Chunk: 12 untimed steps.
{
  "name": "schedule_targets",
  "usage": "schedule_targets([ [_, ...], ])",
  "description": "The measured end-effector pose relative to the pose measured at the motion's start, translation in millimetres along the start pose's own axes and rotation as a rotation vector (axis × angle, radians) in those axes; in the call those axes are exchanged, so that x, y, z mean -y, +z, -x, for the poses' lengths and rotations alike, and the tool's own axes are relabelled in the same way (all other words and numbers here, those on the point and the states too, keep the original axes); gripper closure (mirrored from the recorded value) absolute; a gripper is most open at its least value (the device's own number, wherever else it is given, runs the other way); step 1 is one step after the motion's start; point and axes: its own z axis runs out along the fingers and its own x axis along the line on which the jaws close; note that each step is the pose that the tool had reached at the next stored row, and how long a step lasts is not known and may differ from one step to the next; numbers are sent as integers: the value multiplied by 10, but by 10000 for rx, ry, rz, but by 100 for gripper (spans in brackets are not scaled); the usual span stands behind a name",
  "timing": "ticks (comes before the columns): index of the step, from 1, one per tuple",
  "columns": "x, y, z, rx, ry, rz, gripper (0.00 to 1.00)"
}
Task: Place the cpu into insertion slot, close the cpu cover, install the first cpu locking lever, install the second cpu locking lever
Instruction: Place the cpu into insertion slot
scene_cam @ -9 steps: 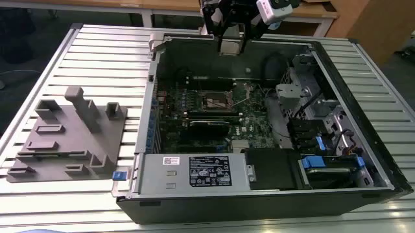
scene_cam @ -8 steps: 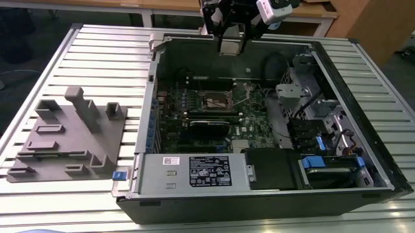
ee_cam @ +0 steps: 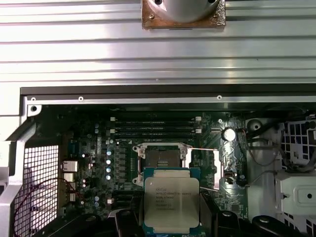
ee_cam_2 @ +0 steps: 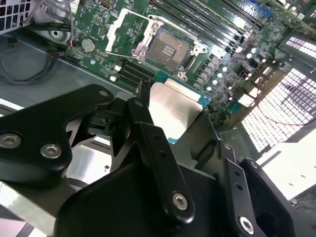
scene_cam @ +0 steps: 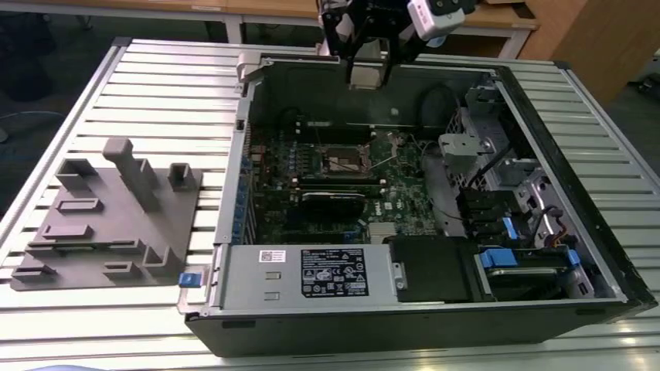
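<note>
A: So, which step is in hand?

B: Step 1 of 4, I'd judge. The black 2-fingered gripper (ee_cam_2: 173,123) hangs above the edge of the open black steel computer case (scene_cam: 413,328), at the top of the exterior view. It has the small, flat, square, silver-grey-topped cpu (ee_cam: 171,197) in its grasp. The small square dark insertion slot (ee_cam: 161,159) with the shiny metal rim lies bare on the green motherboard (scene_cam: 309,205), well apart from the chip.

A: And the cover?

B: In the second wrist view, the thin square silver cpu cover (ee_cam_2: 112,28) appears to be swung back beside the slot, leaving the contacts uncovered. Closing and locking are not yet done.

A: How do the fingers sit?

B: The black metal fingers (ee_cam_2: 148,131) are drawn in to just the chip's width. They sit 1 on each of 2 opposite edges and touch nothing else. In the first wrist view the chip's metal top faces the camera, with its green border showing around it.

A: What does seating it call for?

B: My judgement is that the chip has to be carried inward over the board, with its edges squared to the slot's rim. It should be kept level and lowered gently without sliding, since the contacts look fine. The fingers should let go only once it rests flat inside the rim.
</note>
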Motion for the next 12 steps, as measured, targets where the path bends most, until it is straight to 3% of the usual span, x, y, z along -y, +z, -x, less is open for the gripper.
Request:
schedule_targets([
  [12, 5, 56, 0, 20, -15, 12, 46],
])
